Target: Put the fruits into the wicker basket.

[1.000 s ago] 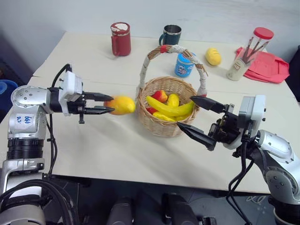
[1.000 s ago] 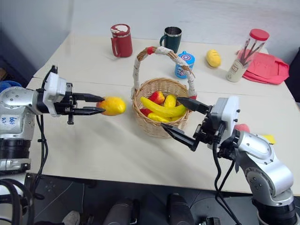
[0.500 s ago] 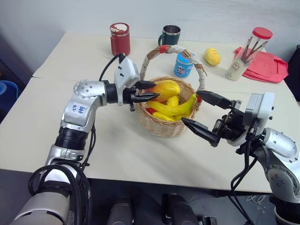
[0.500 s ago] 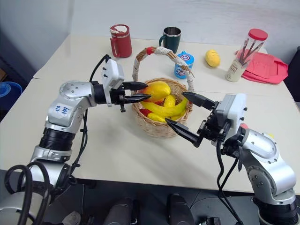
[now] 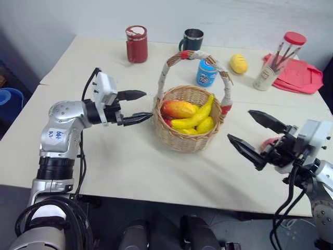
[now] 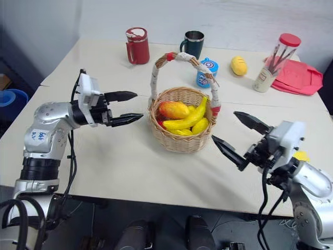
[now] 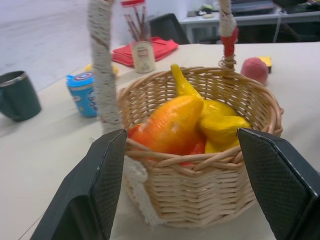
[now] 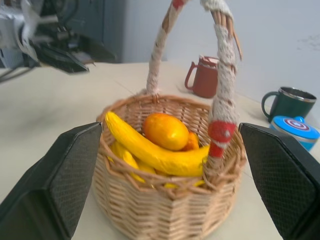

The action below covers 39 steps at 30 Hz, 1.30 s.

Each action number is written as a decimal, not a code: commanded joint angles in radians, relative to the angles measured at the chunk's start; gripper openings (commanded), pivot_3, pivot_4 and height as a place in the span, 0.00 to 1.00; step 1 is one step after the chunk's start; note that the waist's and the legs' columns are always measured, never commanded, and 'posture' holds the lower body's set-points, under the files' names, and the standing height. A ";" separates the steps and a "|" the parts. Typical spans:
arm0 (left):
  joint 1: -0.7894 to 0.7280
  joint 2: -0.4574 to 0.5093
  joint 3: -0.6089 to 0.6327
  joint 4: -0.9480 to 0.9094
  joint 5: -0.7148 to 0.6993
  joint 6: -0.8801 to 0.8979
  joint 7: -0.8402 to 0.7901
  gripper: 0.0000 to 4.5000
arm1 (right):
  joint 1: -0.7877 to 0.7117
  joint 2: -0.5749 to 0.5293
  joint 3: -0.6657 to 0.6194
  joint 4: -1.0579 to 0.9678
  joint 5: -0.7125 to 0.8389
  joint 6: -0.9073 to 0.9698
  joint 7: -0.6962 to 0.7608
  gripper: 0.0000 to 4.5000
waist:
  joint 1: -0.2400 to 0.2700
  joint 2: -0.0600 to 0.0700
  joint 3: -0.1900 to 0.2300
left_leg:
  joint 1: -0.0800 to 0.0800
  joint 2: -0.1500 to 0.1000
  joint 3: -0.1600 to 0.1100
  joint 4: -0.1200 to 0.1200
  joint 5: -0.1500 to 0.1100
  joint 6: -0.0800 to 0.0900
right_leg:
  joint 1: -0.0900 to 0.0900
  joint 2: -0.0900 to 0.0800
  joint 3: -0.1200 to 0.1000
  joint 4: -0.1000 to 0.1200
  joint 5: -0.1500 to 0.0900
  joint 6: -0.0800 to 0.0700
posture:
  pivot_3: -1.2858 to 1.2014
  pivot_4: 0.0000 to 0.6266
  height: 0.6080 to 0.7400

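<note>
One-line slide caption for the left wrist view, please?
Open left hand faces the wicker basket holding mango and banana.

A pale beige table (image 5: 130, 172) fills the middle, a seam running across it toward nine o'clock. A plain light wall (image 5: 234, 15) stands behind at twelve o'clock. Dark floor (image 5: 10, 57) lies at nine o'clock, with a blue bin (image 5: 8, 99) beside the table's edge.

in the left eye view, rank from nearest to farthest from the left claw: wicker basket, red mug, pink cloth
1. wicker basket, just beyond the left claw tips, toward the table's middle.
2. red mug, at the far edge, behind the claw.
3. pink cloth, far right corner of the table.
</note>
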 commanded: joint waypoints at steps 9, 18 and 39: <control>0.412 0.155 0.126 -0.167 -0.084 -0.021 -0.111 1.00 | 0.436 0.109 -0.349 0.167 -0.068 -0.260 0.147 1.00 | -0.002 0.003 -0.001 | 0.002 0.003 0.001 -0.006 -0.001 -0.002 | 0.000 0.001 0.000 -0.002 -0.001 -0.001 | 0.52 0.24 1.00; 0.563 0.124 0.123 -0.346 -0.118 -0.007 -0.047 1.00 | 0.624 0.201 -0.523 0.438 -0.090 -0.431 0.159 1.00 | -0.007 0.008 -0.005 | 0.026 0.002 0.001 -0.021 -0.008 -0.002 | 0.022 -0.012 0.007 -0.017 -0.002 -0.010 | 0.52 0.24 1.00; 0.479 0.067 0.049 -0.473 -0.218 0.147 0.046 1.00 | -0.404 -0.396 0.136 0.691 -0.141 0.471 0.032 1.00 | -0.041 0.014 -0.008 | 0.029 0.004 0.012 -0.028 0.002 -0.007 | 0.013 0.005 0.021 -0.011 -0.002 -0.006 | 0.52 0.24 1.00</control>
